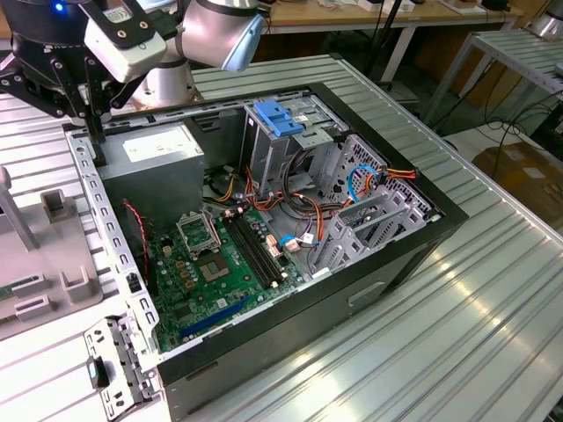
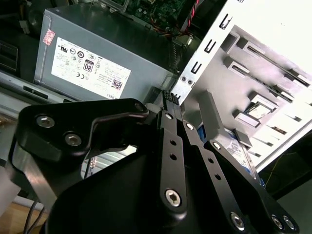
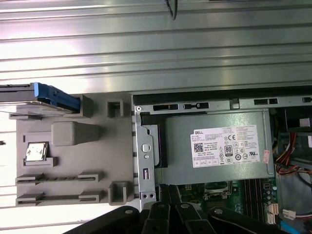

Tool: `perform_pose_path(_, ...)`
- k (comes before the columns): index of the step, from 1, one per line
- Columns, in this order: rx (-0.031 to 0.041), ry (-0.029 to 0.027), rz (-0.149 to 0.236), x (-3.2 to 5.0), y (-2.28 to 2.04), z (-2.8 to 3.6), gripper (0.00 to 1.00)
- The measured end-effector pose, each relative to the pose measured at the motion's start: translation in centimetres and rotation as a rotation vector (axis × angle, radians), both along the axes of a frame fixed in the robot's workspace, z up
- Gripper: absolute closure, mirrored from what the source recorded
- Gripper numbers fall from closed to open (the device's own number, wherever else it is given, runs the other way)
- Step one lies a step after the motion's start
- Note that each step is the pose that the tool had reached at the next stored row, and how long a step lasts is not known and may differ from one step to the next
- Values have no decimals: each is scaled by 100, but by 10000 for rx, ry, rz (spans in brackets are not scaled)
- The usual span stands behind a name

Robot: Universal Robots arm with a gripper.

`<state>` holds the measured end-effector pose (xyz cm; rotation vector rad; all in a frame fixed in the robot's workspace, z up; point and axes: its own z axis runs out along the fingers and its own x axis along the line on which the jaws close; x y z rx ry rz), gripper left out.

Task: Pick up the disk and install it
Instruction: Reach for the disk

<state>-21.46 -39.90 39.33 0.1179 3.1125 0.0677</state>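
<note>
— Whereabouts of the disk (image 3: 36, 95)?
— On the gray fixture (image 3: 63, 161), at one of its corners, along the fixture edge bordering the bare ribbed bench (image 3: 156, 48). Dark slab with a bright blue carrier end. Outside the computer case (image 1: 290, 316), not yet installed.
— And the gripper (image 2: 171, 99)?
— Closed: fingers (image 2: 168, 146) pressed together tip against tip, gripping nothing. Well apart from the disk.
— Touching anything?
— Hangs at the case's perforated metal edge, between the fixture and the power supply (image 3: 214, 146). Cannot tell whether in contact with that edge. In the exterior view, at the case's far corner toward the exterior view's left.
— Inside the case?
— Motherboard (image 1: 207, 272) flat on the bottom, power supply beside it. A blue bracket (image 1: 277, 119) with tabs atop the drive cage, orange and red wires nearby.
— Surface and room?
— Ribbed metal bench carrying the open case near its middle and the fixture toward the exterior view's left edge. Beyond the bench, a wooden-topped table (image 1: 343, 16) and another ribbed table (image 1: 519, 48), with dark cables trailing on the floor.
</note>
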Motion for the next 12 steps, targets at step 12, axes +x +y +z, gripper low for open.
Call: perform_pose_path(12, -1, 0, -1, -97, 0, 0, 89)
